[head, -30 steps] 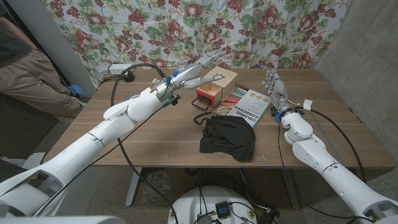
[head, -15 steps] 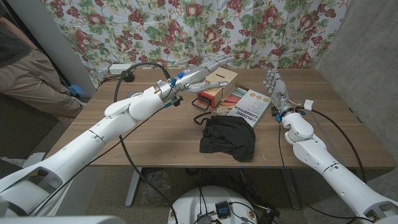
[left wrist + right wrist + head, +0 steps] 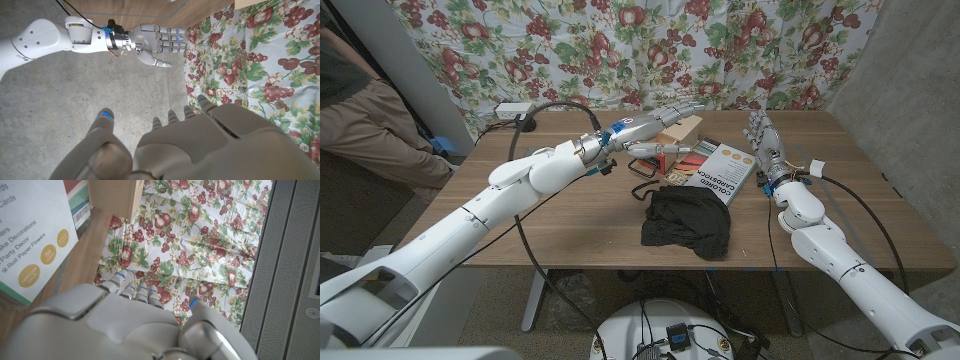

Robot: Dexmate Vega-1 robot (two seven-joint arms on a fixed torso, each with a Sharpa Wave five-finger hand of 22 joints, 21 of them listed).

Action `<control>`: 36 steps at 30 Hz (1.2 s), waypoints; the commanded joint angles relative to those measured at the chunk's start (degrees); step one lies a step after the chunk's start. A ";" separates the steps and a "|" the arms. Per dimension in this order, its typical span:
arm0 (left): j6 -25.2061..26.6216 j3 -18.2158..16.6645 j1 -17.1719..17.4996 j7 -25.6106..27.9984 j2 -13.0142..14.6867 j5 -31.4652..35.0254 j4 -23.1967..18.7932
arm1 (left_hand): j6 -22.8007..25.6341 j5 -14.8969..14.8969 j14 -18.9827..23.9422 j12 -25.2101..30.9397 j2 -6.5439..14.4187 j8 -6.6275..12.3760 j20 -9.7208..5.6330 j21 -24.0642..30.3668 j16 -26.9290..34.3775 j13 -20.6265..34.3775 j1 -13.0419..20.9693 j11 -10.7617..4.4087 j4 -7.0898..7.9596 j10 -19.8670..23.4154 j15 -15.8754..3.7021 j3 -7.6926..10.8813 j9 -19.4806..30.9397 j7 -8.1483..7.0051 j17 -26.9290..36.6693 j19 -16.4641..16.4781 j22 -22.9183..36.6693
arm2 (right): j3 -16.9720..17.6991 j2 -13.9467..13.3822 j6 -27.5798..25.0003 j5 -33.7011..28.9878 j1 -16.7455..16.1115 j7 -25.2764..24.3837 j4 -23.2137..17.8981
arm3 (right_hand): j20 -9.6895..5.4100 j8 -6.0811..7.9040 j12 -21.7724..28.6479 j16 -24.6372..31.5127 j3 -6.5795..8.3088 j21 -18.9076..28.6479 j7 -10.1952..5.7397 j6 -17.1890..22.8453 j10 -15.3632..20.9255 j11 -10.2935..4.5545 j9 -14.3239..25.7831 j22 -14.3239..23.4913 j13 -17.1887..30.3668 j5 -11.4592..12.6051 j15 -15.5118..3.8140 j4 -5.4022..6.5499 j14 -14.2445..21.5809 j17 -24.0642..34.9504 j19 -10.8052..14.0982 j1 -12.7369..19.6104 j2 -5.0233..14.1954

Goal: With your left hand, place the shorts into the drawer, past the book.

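The left robot hand (image 3: 655, 122) hangs in the air above the far middle of the table (image 3: 570, 215), its fingers stretched out side by side, holding nothing. It reaches over the small wooden drawer (image 3: 672, 140), which stands near the table's far edge with its open side toward the robot. The shorts (image 3: 687, 221), black and crumpled, lie on the table at about 5 o'clock from this hand, well apart from it and nearer the robot. Between the shorts and the drawer lies the book (image 3: 718, 171), touching the top edge of the shorts. At 3 o'clock from the book, the right robot hand (image 3: 763, 143) is held in the air over the right part of the table, fingers straight and pointing up, empty. Behind the table hangs a fruit-patterned curtain (image 3: 560, 40).
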 commanded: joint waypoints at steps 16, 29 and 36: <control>2.33 2.75 -0.57 -3.46 1.48 6.29 -2.13 | -1.73 0.74 -7.42 -0.30 -0.97 -0.06 0.45 0.20 0.20 0.24 0.19 -0.72 -0.18 -6.48 -0.04 -0.79 0.21 -0.18 0.30 0.00 0.10 | 0.25 -0.20 0.54 -0.10 -0.80 0.00 -0.76 | -4.08 0.14 0.31 0.23 0.56 0.31 -0.29 0.52 0.14 0.10 0.27 0.15 0.08 -0.35 -2.24 -0.17 0.35 0.07 -0.17 -0.53 2.66; 2.41 5.67 -2.09 -5.66 1.37 9.62 -0.90 | -2.22 1.10 -7.62 -0.04 -1.08 0.09 0.69 0.04 0.20 0.23 0.43 -0.86 -0.32 -6.18 -0.03 -1.05 0.24 -0.20 0.29 -0.53 0.10 | 0.11 0.13 0.73 -0.19 -0.47 0.04 -0.25 | -4.39 0.04 0.24 0.21 0.91 0.30 0.36 0.31 -0.01 0.50 0.26 0.15 0.08 -0.40 -2.17 -0.05 0.25 0.10 -0.29 -0.62 3.05; 2.65 6.95 -3.06 -7.75 1.41 10.07 -0.44 | -2.38 1.32 -7.50 0.02 -1.20 0.18 0.67 0.13 0.28 0.24 0.61 -0.86 -0.43 -6.13 -0.26 -1.21 0.25 -0.19 0.28 -0.35 0.10 | 0.10 0.13 0.82 -0.29 -0.47 0.03 -0.03 | -4.30 0.04 0.24 0.23 1.02 0.30 0.34 0.32 0.01 0.66 0.25 0.16 0.07 -0.42 -1.99 -0.01 0.28 0.12 -0.32 -0.67 3.12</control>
